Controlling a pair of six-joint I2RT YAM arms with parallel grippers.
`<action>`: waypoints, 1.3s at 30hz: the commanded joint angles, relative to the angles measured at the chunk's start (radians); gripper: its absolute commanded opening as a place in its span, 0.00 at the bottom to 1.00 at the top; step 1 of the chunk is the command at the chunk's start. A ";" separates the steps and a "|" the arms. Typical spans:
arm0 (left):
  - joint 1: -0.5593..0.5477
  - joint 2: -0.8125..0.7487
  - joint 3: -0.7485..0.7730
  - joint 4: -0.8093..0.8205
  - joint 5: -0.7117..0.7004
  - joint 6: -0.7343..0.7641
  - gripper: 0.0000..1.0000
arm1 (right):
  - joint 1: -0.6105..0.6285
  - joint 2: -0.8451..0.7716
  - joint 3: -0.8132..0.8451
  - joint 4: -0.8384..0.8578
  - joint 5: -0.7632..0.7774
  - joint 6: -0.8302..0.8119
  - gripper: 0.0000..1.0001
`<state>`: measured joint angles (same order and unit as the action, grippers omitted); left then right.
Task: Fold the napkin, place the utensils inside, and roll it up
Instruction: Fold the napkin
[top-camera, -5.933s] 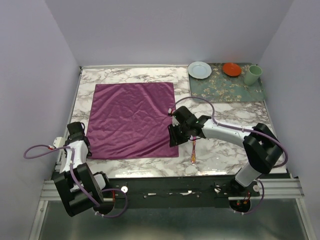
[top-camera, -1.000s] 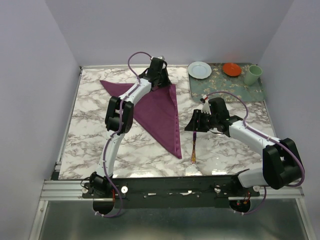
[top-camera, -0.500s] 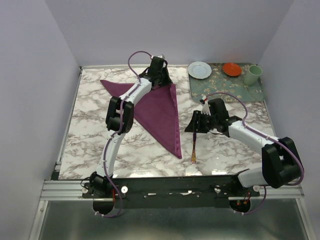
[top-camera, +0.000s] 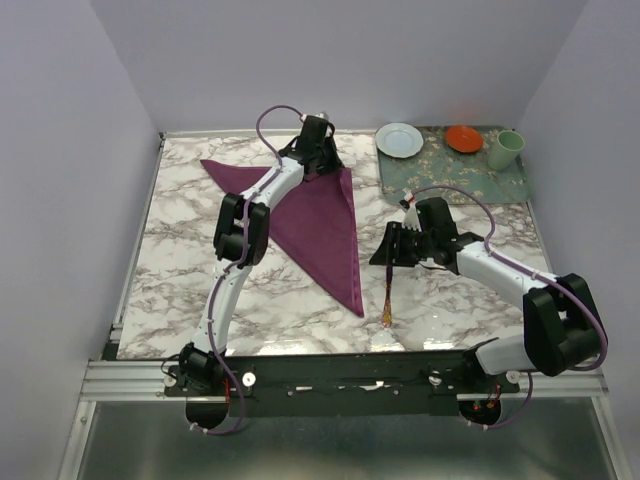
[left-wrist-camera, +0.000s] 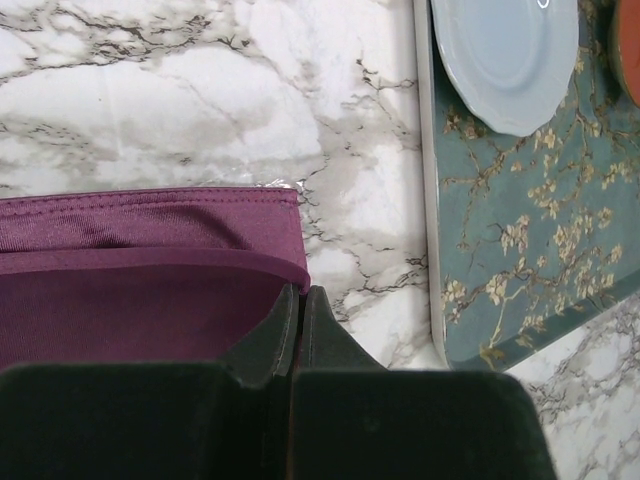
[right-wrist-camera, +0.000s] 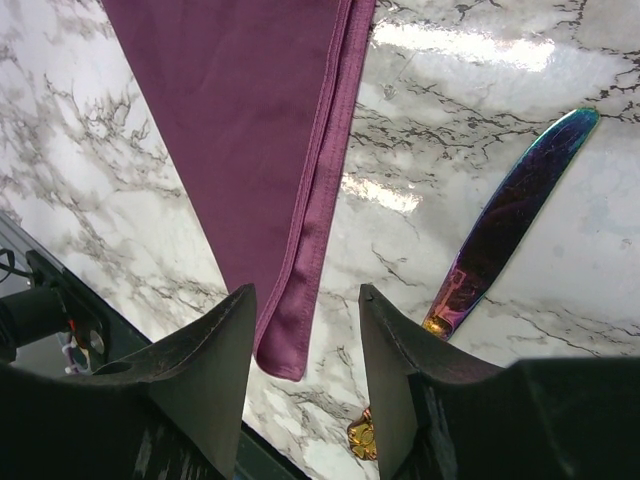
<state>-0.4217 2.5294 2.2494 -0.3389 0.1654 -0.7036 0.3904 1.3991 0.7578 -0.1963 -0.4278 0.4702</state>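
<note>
Marbled surface is partly covered by the napkin, folded into a triangle. Its far right corner is pinched by the closed left claw. The right claw is held partly open and empty near the knife, laid just beside the napkin.

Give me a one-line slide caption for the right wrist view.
Open right gripper above the marble table, framing the tip of the folded napkin, the iridescent knife lying apart.

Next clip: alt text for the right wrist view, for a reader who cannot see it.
The right end effector hangs open above a marble table, its jaws framing the tip of the folded purple napkin. An iridescent knife lies on the marble beside it, not touching.
</note>
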 joint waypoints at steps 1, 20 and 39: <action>0.003 0.020 0.039 0.005 -0.018 -0.007 0.02 | -0.008 0.017 -0.014 -0.003 0.006 -0.016 0.54; 0.150 -0.214 -0.042 -0.078 0.032 0.127 0.81 | 0.004 0.135 0.052 0.023 -0.133 -0.103 0.56; 0.491 -0.584 -0.615 -0.056 0.109 0.146 0.75 | -0.071 0.783 1.071 -0.247 0.136 0.036 0.55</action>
<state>0.0383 2.0941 1.7267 -0.4549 0.2169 -0.4946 0.3447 1.9999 1.5730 -0.2790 -0.3656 0.4728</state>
